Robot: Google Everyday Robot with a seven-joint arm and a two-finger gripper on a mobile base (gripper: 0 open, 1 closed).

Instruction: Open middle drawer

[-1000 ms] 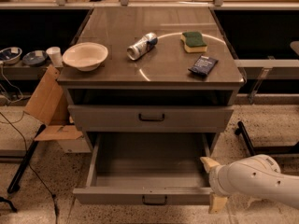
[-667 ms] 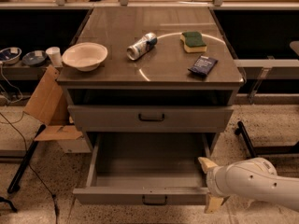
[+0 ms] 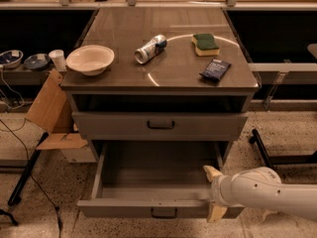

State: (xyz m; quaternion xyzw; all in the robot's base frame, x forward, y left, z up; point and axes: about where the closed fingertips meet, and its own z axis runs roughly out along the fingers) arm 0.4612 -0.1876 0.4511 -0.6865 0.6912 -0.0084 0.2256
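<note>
The middle drawer point(image 3: 148, 182) is a grey metal tray pulled far out of the cabinet. Its front panel point(image 3: 124, 208) carries a small dark bar handle point(image 3: 163, 213) low in the view. My gripper point(image 3: 214, 192) comes in from the right on a white arm point(image 3: 262, 190) at the drawer's right front corner. One cream finger point(image 3: 212, 172) is inside the tray and the other point(image 3: 216, 213) is in front of the panel. The fingers stand well apart, open, holding nothing. The drawer above point(image 3: 160, 125) is closed.
On the cabinet top point(image 3: 173, 68) are a cream bowl point(image 3: 90, 59), a tipped can point(image 3: 150, 48), a green sponge point(image 3: 205, 43) and a dark packet point(image 3: 215, 69). A cardboard box point(image 3: 49, 113), cables and a black stand leg point(image 3: 25, 175) are on the left. A black frame leg point(image 3: 260, 148) is on the right.
My gripper has shifted a little to the left along the drawer's right front corner. The drawer stays pulled out as before.
</note>
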